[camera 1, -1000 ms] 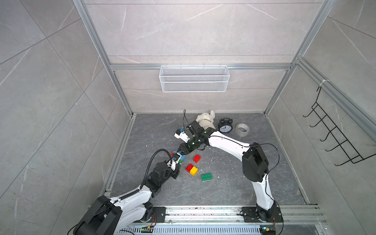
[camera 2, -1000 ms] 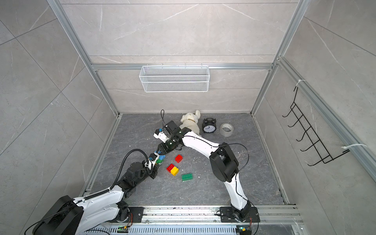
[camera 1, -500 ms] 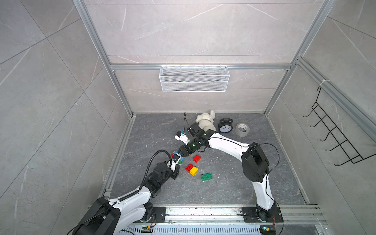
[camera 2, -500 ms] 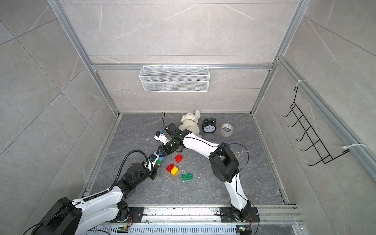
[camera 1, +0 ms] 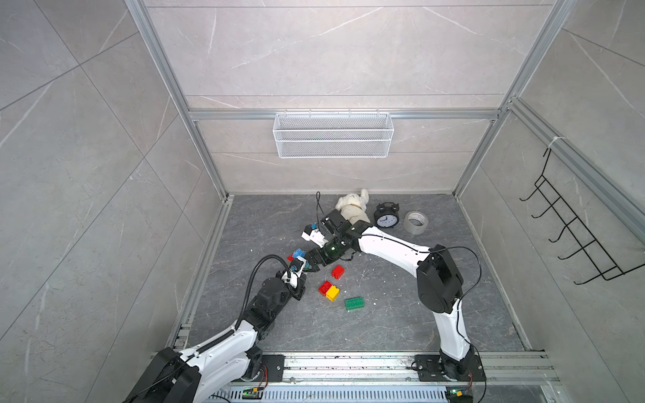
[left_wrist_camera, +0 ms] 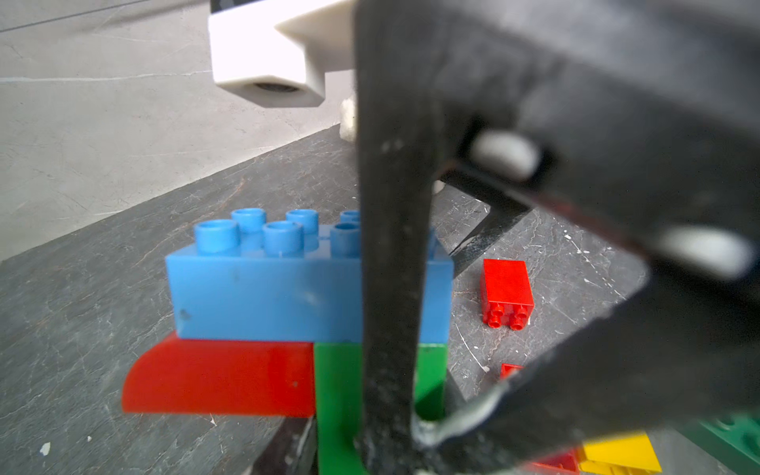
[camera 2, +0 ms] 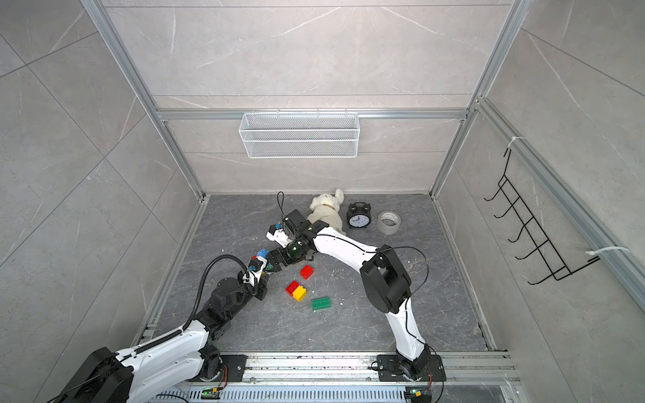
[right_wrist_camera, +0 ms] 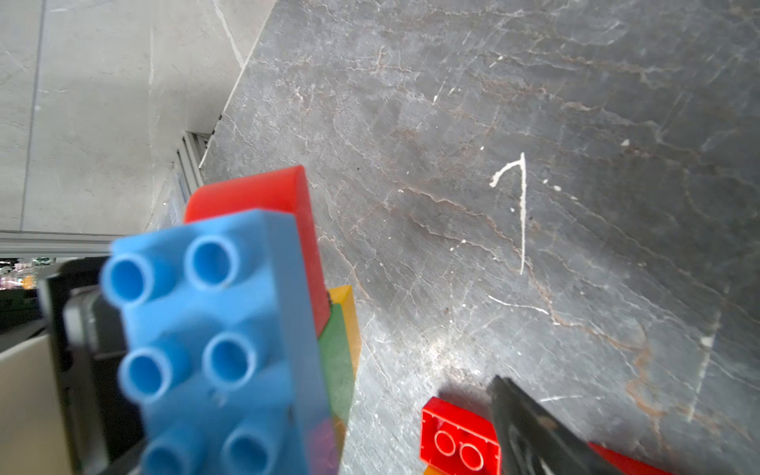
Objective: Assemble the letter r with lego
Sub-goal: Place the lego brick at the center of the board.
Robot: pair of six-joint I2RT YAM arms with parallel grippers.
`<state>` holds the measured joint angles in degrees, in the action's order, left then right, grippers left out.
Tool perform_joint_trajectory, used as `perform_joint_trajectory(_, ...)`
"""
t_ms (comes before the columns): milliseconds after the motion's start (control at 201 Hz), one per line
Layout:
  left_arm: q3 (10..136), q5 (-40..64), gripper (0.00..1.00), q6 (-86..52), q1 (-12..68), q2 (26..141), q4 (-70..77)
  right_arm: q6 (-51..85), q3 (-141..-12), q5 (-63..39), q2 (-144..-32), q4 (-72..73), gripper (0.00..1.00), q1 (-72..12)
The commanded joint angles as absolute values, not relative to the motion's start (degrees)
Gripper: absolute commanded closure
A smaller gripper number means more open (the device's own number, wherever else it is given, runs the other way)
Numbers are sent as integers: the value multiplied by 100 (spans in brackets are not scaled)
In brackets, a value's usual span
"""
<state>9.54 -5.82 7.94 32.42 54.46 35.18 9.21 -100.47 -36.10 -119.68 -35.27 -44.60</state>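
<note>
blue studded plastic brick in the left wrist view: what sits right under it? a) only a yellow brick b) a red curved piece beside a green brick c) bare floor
b: in the left wrist view the blue studded plastic brick rests on a red curved plastic piece and a green plastic brick side by side.

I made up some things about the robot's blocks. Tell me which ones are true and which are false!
1. The blue brick sits on top of a curved red brick and a green brick. True.
2. The tape roll is stacked on the clock. False: it rests on the floor beside the clock.
3. A long green brick lies on the floor, touching no other brick. True.
4. The right gripper is squeezing the blue brick. False: its jaws stand open.
</note>
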Motion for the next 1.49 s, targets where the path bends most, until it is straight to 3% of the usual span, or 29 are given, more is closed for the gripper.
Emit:
perform_joint_trajectory(0, 1329, -1047, 64, 678, 3140, 5405, 3685, 791, -9784, -4024, -11309, -3454, 1, -4315)
perform_joint_trajectory(219, 2381, -998, 61, 123, 2846, 6014, 2093, 674, -9042, -4250, -10343, -2951, 1, -3889)
perform_joint_trajectory(572, 4491, -461, 60, -1154, 2579, 7815, -530, 400, -7739, -3472, -9085, -2476, 1, -3430)
perform_joint_trajectory(1314, 5130, -196, 56, -1845, 2584, 8965, -1013, 280, -7247, -3472, -9172, -2416, 2, -3322)
perform_joint_trajectory(1488, 5124, -384, 46, -1565, 2580, 8041, -429, 214, -6581, -2868, -7908, -1306, 2, -3322)
